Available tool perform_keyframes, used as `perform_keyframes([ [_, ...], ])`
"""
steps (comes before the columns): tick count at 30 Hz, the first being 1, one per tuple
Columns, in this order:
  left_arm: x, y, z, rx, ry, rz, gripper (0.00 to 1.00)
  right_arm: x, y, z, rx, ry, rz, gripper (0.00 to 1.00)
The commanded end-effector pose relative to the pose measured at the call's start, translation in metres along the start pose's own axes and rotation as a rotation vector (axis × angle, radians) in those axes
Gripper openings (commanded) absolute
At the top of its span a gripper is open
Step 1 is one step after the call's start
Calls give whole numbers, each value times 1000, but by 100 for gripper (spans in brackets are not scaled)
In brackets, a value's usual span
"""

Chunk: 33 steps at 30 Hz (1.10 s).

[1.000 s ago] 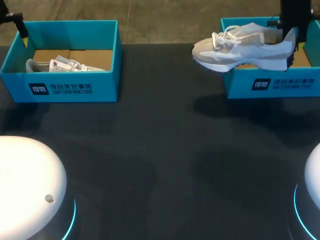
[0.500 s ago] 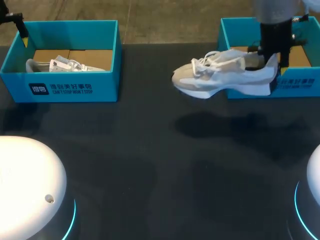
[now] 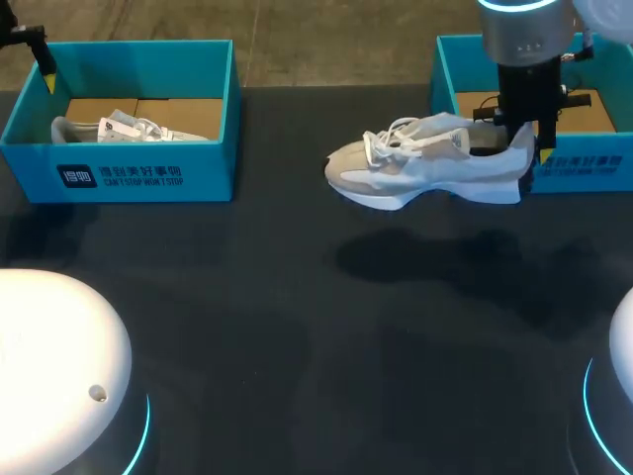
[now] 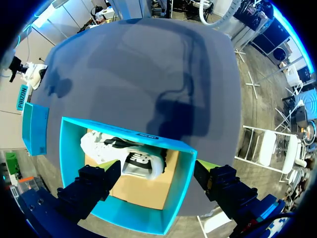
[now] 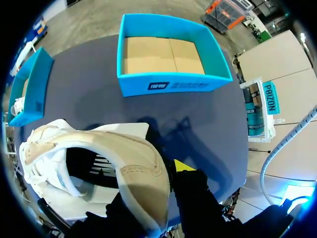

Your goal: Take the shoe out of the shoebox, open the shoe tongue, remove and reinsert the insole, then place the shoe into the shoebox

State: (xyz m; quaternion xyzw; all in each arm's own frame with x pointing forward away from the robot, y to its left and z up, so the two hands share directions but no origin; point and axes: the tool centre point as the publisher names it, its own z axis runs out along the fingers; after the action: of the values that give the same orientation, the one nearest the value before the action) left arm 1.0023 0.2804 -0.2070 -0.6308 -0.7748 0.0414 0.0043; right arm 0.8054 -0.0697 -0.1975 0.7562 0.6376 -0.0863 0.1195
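A white and beige shoe (image 3: pixel 425 163) hangs level in the air, toe to the left, just in front of the right blue shoebox (image 3: pixel 584 168). My right gripper (image 3: pixel 522 146) is shut on its heel from above. In the right wrist view the heel collar of the shoe (image 5: pixel 114 158) sits between the fingers (image 5: pixel 181 166), and the shoebox (image 5: pixel 168 85) ahead shows a bare cardboard floor. My left gripper (image 3: pixel 40 61) hovers over the far left corner of the left blue shoebox (image 3: pixel 119 176). It stands open (image 4: pixel 156 171) above that shoebox (image 4: pixel 126 135), where a second white shoe (image 4: pixel 124 154) lies.
The second shoe (image 3: pixel 129 129) lies low inside the left box. Dark tabletop (image 3: pixel 297 317) stretches between and in front of the two boxes. The white arm bases (image 3: pixel 49 356) sit at the near corners.
My right arm has carried the shoe left and downward, out from over the right box to the space in front of it. The left arm has not moved.
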Motion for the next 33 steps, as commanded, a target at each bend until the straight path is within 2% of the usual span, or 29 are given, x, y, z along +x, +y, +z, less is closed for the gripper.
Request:
perform_keyframes([
  [1, 0, -1, 0, -3, 2, 0, 100, 0, 1, -1, 1, 3, 0, 0],
  [5, 0, -1, 0, -3, 2, 0, 100, 0, 1, -1, 1, 3, 0, 0],
  [8, 0, -1, 0, -3, 2, 0, 100, 10, -7, -2, 16, -9, 13, 0],
  [11, 0, -1, 0, -3, 2, 0, 100, 20, -25, 3, 29, 3, 14, 0],
  [13, 0, -1, 0, -3, 2, 0, 100, 30, -44, 6, 35, 9, 10, 0],
  [18, 0, -1, 0, -3, 2, 0, 100, 39, -76, 14, 25, -2, 17, 0],
  [23, 0, -1, 0, -3, 2, 0, 100, 50, -98, 19, 11, 19, 35, 0],
  [27, 0, -1, 0, -3, 2, 0, 100, 67, -116, 25, 1, 21, 23, 0],
  [29, 0, -1, 0, -3, 2, 0, 100, 75, -120, 30, -1, -5, 19, 0],
  [33, 0, -1, 0, -3, 2, 0, 100, 89, -130, 43, 10, 22, -7, 0],
])
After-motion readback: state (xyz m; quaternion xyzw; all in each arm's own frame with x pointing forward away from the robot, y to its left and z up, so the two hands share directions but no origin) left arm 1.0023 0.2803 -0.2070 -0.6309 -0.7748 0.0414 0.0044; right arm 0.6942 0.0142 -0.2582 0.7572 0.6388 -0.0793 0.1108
